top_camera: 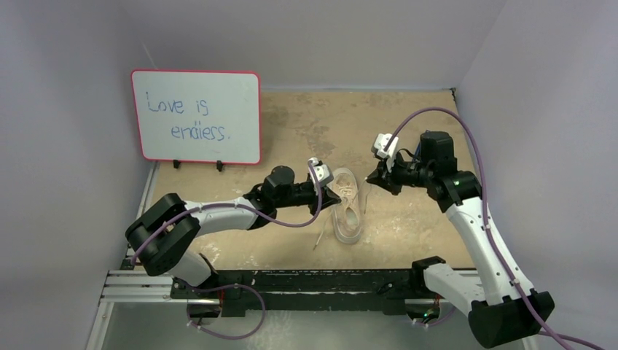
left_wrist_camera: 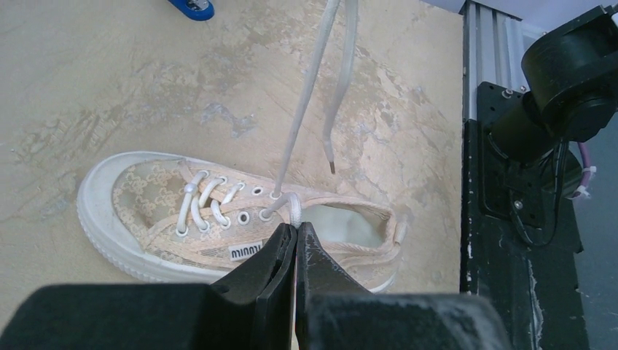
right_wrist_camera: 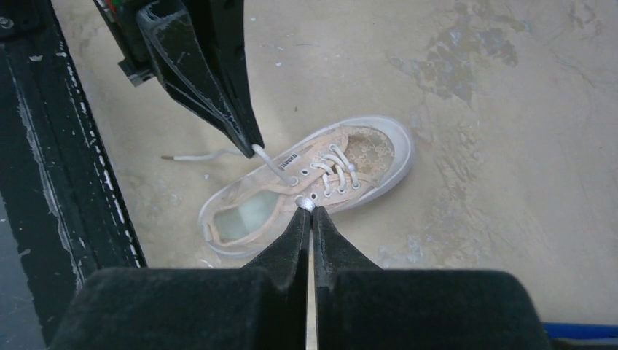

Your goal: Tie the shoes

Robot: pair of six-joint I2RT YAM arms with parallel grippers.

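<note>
At the far left of the table (top_camera: 408,226), a whiteboard (top_camera: 195,115) stands propped up, out of play.

Next along is the left gripper (left_wrist_camera: 295,232). Its jaws are pressed together on a strand of the laces (left_wrist_camera: 294,209), just above a top eyelet. That strand's tail trails loose on the table toward the near edge.

In the middle, between the two grippers, is the sneaker (top_camera: 348,211). It sits upright on its sole, toe away from the arm bases and heel toward them. It is laced through the eyelets but no knot or bow shows.

To the right is the right gripper (right_wrist_camera: 307,211). Its jaws are closed too, with a bit of white pinched at the tips. This looks like the other strand. From the left wrist view, one length rises off the shoe and out of frame toward it.

Handling, as I judge it:
- The shoe looks small and light, so a hard pull would likely drag or tip it.
- The upper looks like soft fabric and the sole firmer.
- The laces are thin, limp and probably slick, so they could slip through a loose pinch.
- The best hold is mid-strand, clear of the hard tip and not tight against the eyelet, which leaves slack for a loop.
- Pull gently, with each side countering the other.
</note>
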